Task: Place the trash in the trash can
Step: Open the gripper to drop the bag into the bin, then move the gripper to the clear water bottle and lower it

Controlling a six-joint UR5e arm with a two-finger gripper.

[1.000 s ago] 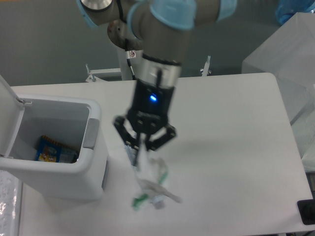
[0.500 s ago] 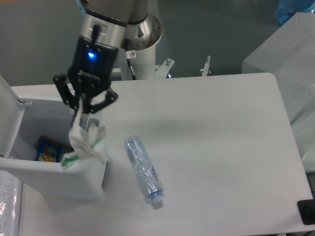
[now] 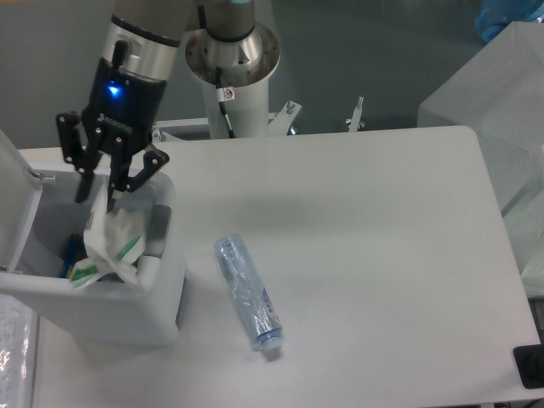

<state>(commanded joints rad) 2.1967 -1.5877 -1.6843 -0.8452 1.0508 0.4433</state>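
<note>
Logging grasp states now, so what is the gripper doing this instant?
Gripper: opening, releasing the wrapper above the open trash can. The bottle lies on the table, ungrasped.

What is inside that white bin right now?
In the trash can, a blue snack packet peeks out behind the wrapper dropping from the gripper. Walls and wrapper hide the rest.

Silver-grey cylindrical arm segment (image 3: 149,34) running into a black wrist housing (image 3: 119,98) glowing with a small blue light, black two-finger pincer (image 3: 100,183) with angular linkages showing, white round base column (image 3: 234,76) wearing a small red-marked label and trailing a black cable.
</note>
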